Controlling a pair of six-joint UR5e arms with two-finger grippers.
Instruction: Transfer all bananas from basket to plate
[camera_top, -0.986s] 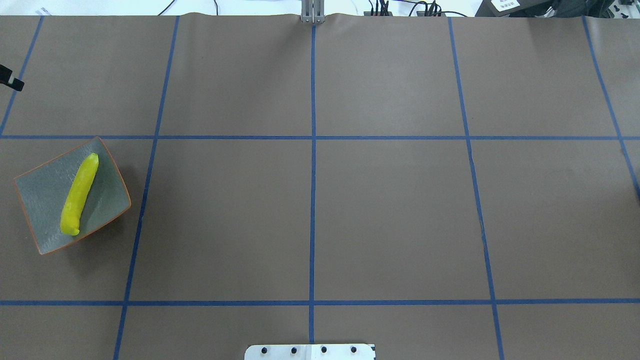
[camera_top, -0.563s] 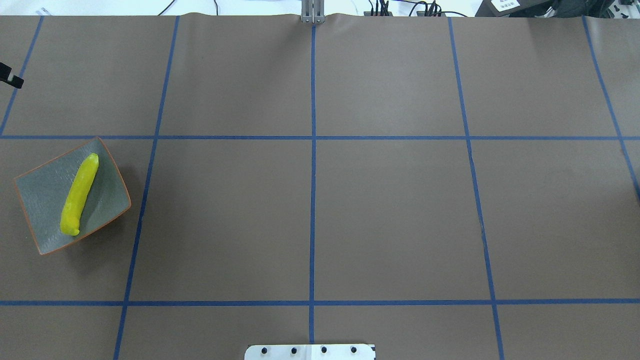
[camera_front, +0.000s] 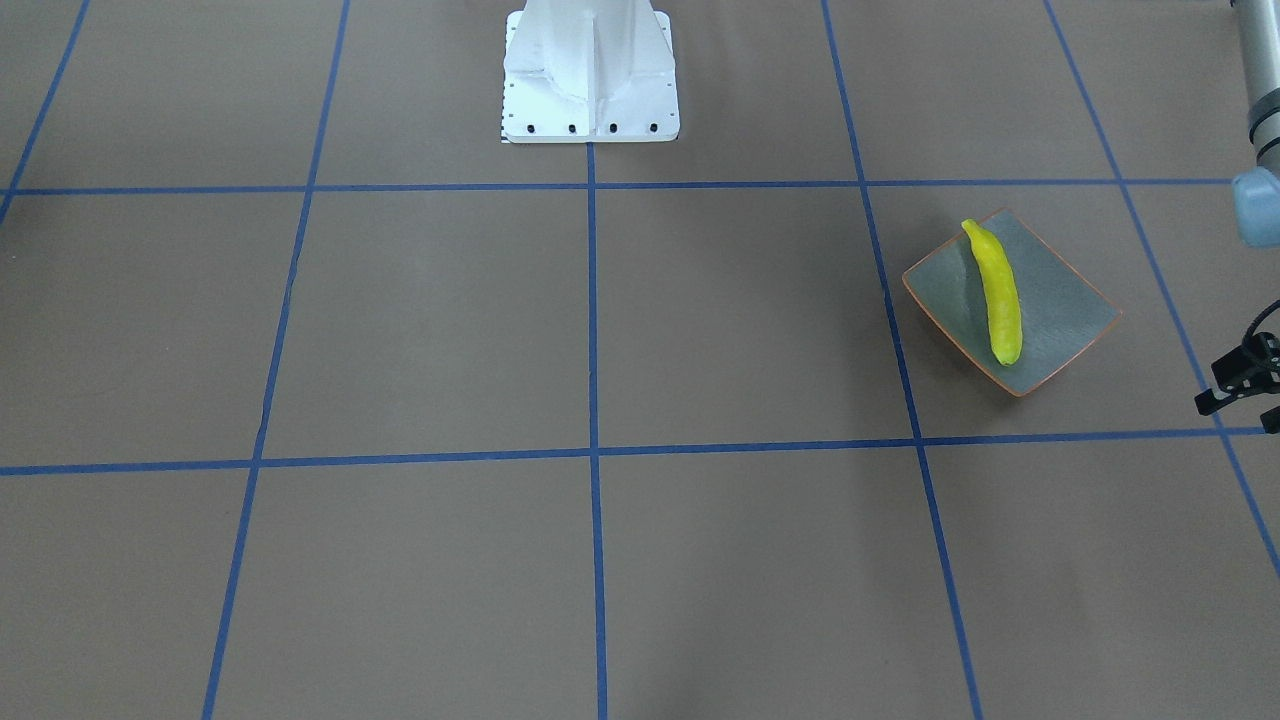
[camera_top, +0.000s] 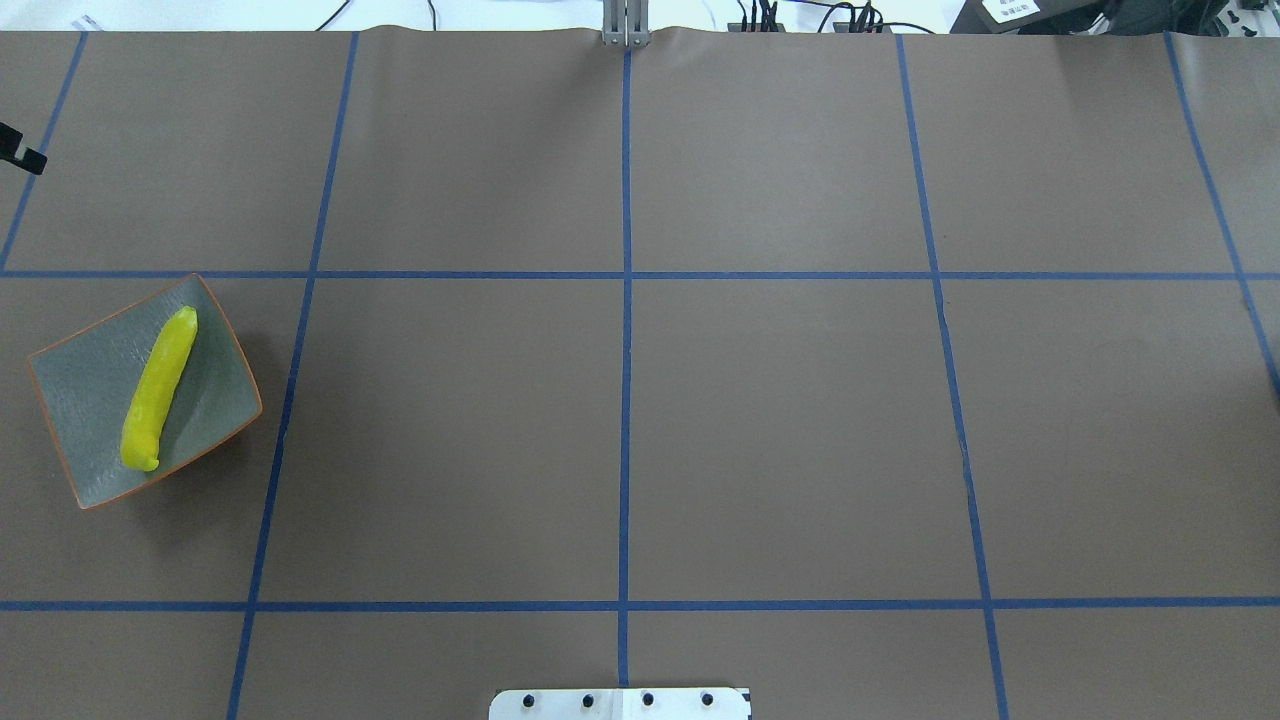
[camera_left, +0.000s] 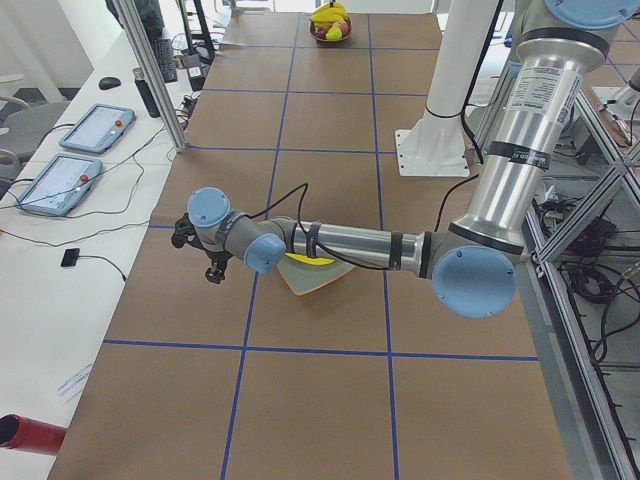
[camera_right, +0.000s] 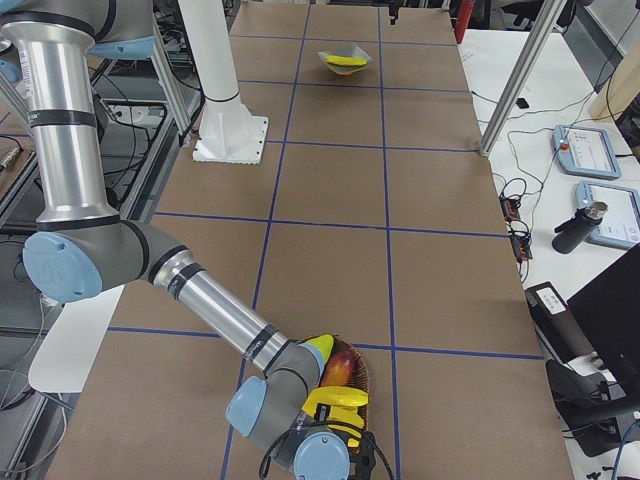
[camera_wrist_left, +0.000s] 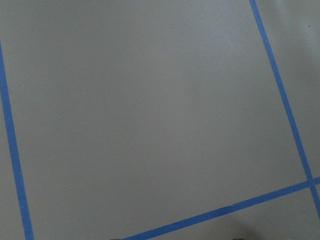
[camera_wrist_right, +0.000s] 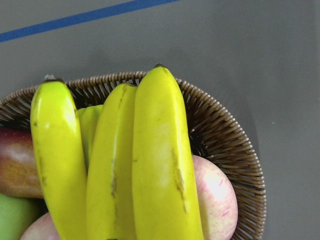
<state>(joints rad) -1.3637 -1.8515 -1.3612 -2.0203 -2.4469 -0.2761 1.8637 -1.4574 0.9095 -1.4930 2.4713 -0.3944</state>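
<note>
1. The plate (camera_top: 85, 395) sits on the desk (camera_top: 780, 430) at the robot's left side, turned askew to the blue tape lines (camera_top: 625, 400)
2. One banana (camera_top: 158, 390) lies along the plate's middle and reaches nearly from rim to rim
3. The basket (camera_wrist_right: 227, 137), brown wicker, stands at the desk's other end, well apart from the plate
4. Three more bananas (camera_wrist_right: 160, 160) lie side by side on top of the basket's other fruit, with their dark ends at the wicker rim
5. A pink-red apple (camera_wrist_right: 217, 197) lies under the rightmost of them in the wrist view, and a dark red fruit (camera_wrist_right: 15, 160) and a green one (camera_wrist_right: 10, 215) show at that view's left edge
6. The right arm (camera_right: 200, 290) bends low to the basket, its wrist camera close above the bananas; the right jaws show clearly in no view, so I cannot tell how wide they stand or whether they hold anything
7. The left arm (camera_left: 350, 243) stretches low across the plate towards the operators' side; the left jaws show plainly in the left view, standing wide open and holding nothing
8. The left wrist camera sees only bare desk and tape
</note>
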